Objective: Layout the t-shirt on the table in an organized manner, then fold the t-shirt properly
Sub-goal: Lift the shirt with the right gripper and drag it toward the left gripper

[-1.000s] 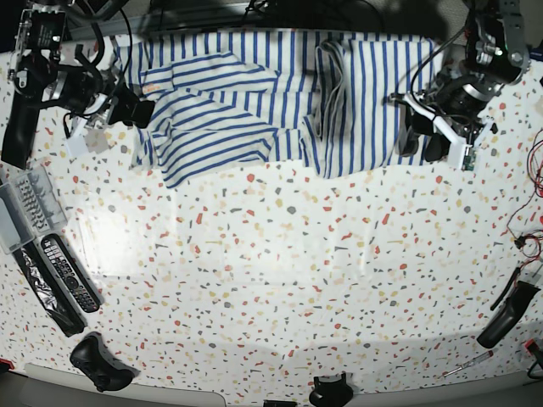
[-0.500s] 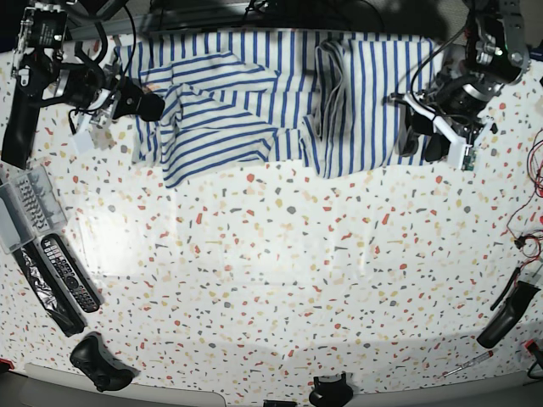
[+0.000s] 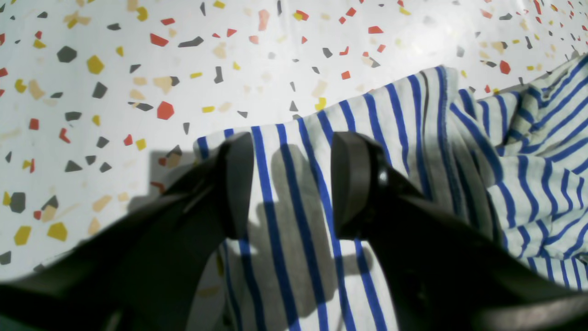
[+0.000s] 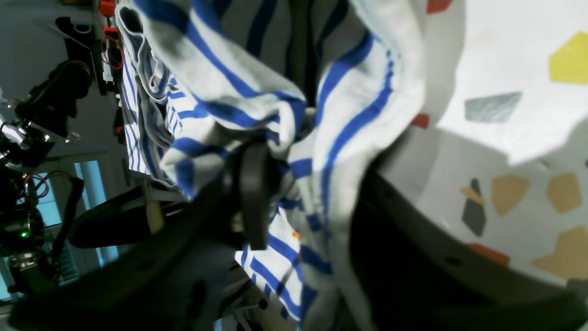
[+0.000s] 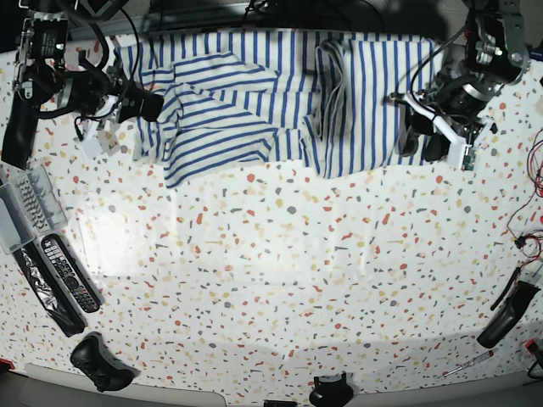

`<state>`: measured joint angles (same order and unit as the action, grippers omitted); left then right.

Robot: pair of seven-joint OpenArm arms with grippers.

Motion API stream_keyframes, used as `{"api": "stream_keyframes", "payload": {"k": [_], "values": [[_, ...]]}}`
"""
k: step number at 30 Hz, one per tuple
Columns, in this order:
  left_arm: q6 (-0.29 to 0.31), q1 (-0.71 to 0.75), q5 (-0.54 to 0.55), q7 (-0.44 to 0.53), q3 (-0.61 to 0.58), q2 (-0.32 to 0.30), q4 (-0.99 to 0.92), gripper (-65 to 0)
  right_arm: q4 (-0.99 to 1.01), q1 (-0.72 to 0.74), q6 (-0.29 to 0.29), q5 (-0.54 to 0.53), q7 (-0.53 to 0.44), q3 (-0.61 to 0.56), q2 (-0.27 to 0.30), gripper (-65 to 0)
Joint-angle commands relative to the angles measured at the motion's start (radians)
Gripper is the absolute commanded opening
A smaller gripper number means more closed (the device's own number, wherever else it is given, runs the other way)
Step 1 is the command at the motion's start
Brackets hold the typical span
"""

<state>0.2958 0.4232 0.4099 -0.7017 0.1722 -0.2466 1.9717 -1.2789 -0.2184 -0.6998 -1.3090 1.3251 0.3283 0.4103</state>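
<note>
The striped t-shirt (image 5: 280,85) lies rumpled along the far edge of the table (image 5: 297,280), with a sleeve folded over its left half and a thick fold right of centre. My right gripper (image 5: 146,108) is at the shirt's left edge. In the right wrist view its jaws (image 4: 312,184) are closed on a bunched fold of the t-shirt (image 4: 220,101). My left gripper (image 5: 420,144) is at the shirt's right edge. It stands open (image 3: 294,151), well above a flat corner of the t-shirt (image 3: 413,138) on the table (image 3: 138,69).
A grey tray (image 5: 25,208), two remote controls (image 5: 68,271) and a black controller (image 5: 102,363) line the left edge. A black tool (image 5: 509,314) and red wires (image 5: 534,161) lie at the right. Another black object (image 5: 331,392) sits at the front edge.
My right gripper went from wide open beside the shirt's left edge to closed on the cloth there, shifting slightly right. The left arm has not moved.
</note>
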Motion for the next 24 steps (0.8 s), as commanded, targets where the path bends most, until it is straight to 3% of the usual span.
{"api": "stream_keyframes", "payload": {"k": [1, 5, 12, 21, 24], "values": [[0.004, -0.002, 0.006, 0.030, 0.005, -0.006, 0.016, -39.9, -0.005, 0.005, 0.002, 0.001, -0.022, -0.010, -0.003, -52.9], [0.004, -0.002, 0.006, 0.030, 0.005, -0.006, 0.016, -39.9, -0.005, 0.005, 0.002, 0.023, -0.049, -0.011, -0.003, -65.0], [0.004, -0.002, 0.005, 0.030, 0.005, -0.006, 0.016, -39.9, -0.006, 0.005, 0.002, -0.016, -0.044, 0.019, 0.000, -65.0], [0.004, -0.002, 0.006, 0.029, 0.005, -0.006, 0.016, -39.9, -0.006, 0.005, 0.002, -0.070, 0.032, 0.251, 0.055, -65.0], [0.004, -0.002, 0.006, 0.030, 0.005, -0.006, 0.016, -39.9, -0.007, 0.005, 0.002, -0.174, 0.071, 0.273, 0.075, -65.0]]}}
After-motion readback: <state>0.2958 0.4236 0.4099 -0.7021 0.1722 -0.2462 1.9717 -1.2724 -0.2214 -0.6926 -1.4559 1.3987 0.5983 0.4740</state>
